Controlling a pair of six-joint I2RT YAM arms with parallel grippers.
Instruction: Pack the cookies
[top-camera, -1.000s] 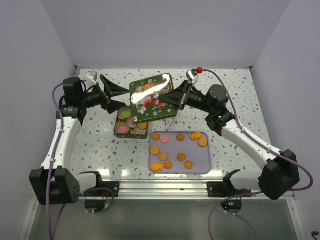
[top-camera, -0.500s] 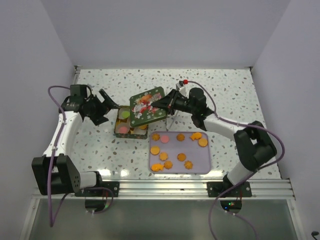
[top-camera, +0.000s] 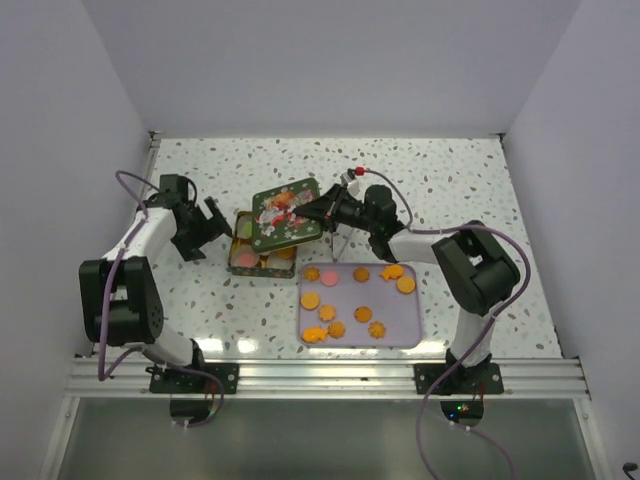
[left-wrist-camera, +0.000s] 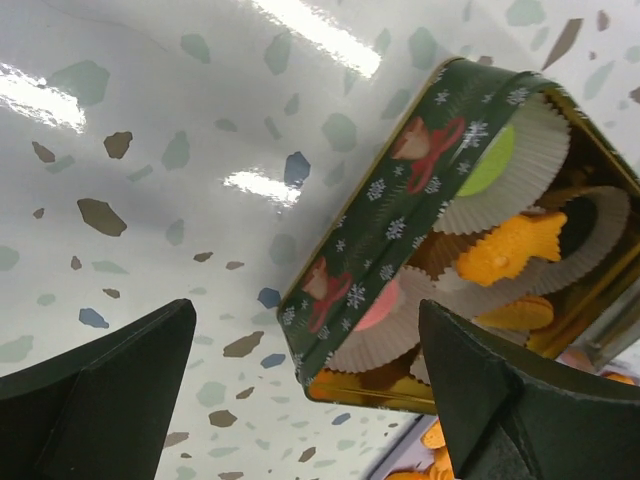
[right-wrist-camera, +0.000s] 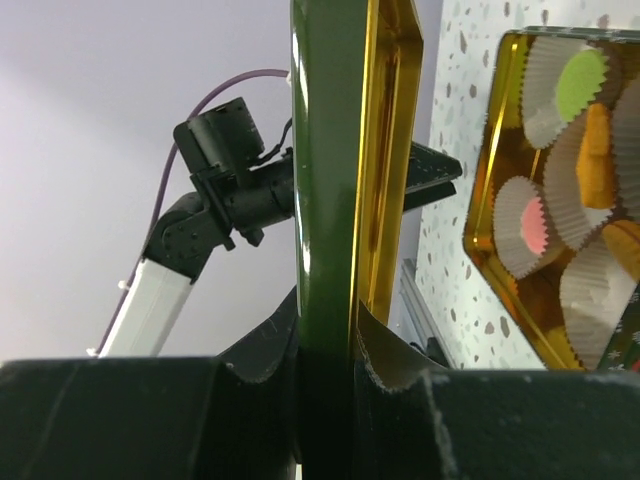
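Observation:
A green Christmas tin (top-camera: 250, 256) stands open with white paper cups holding cookies (left-wrist-camera: 512, 247): pink, green and orange ones. My right gripper (top-camera: 318, 211) is shut on the tin's green lid (top-camera: 285, 214) and holds it tilted over the tin's right part. In the right wrist view the lid (right-wrist-camera: 340, 150) shows edge-on between the fingers. My left gripper (top-camera: 212, 222) is open and empty, just left of the tin, its fingers (left-wrist-camera: 100, 390) low over the table. Several orange cookies (top-camera: 363, 314) and one pink cookie (top-camera: 330, 276) lie on the lilac tray (top-camera: 400, 320).
The speckled white table (top-camera: 460, 190) has walls at the back and sides. The tray lies in front of the tin, near the front rail (top-camera: 330, 375). The right arm's cable (top-camera: 400, 195) arcs above the table.
The right gripper has lowered the lid down and leftward toward the tin. The left gripper has dropped closer to the table beside the tin's left side.

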